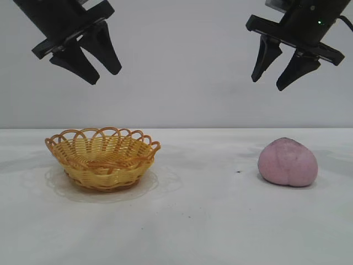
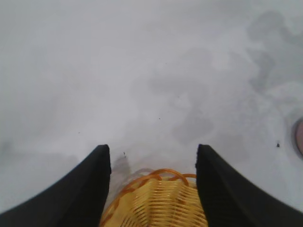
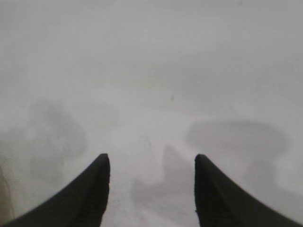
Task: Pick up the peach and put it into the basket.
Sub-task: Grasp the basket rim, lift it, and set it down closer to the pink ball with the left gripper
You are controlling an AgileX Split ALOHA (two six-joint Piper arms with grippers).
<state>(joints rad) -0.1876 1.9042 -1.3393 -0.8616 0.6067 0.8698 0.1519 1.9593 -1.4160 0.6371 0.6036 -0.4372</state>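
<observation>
The peach point(image 1: 288, 162) sits on the white table point(image 1: 209, 221) at the right, well apart from the basket point(image 1: 102, 158) at the left, which holds nothing. Both arms hang high above the scene: the right gripper point(image 1: 277, 70) is up above the peach and a little to the basket's side of it, its fingers parted and grasping nothing; the left gripper point(image 1: 98, 65) hovers over the basket, likewise spread and empty, and its wrist view shows the basket's looped rim point(image 2: 158, 177) between its two black fingers point(image 2: 85, 189). The step in hand is the reach for the peach, and the right arm looks the better placed for it. To do it well, the gripper should come down centred over the fruit's widest part, fingers straddling the rounded sides rather than the crease, and close gently, since the matte skin may slip or dent. The right wrist view shows mostly bare table, with a sliver of something brownish at the lower left edge, so the peach is probably not yet under that gripper. No brand, label or writing can be read anywhere.
</observation>
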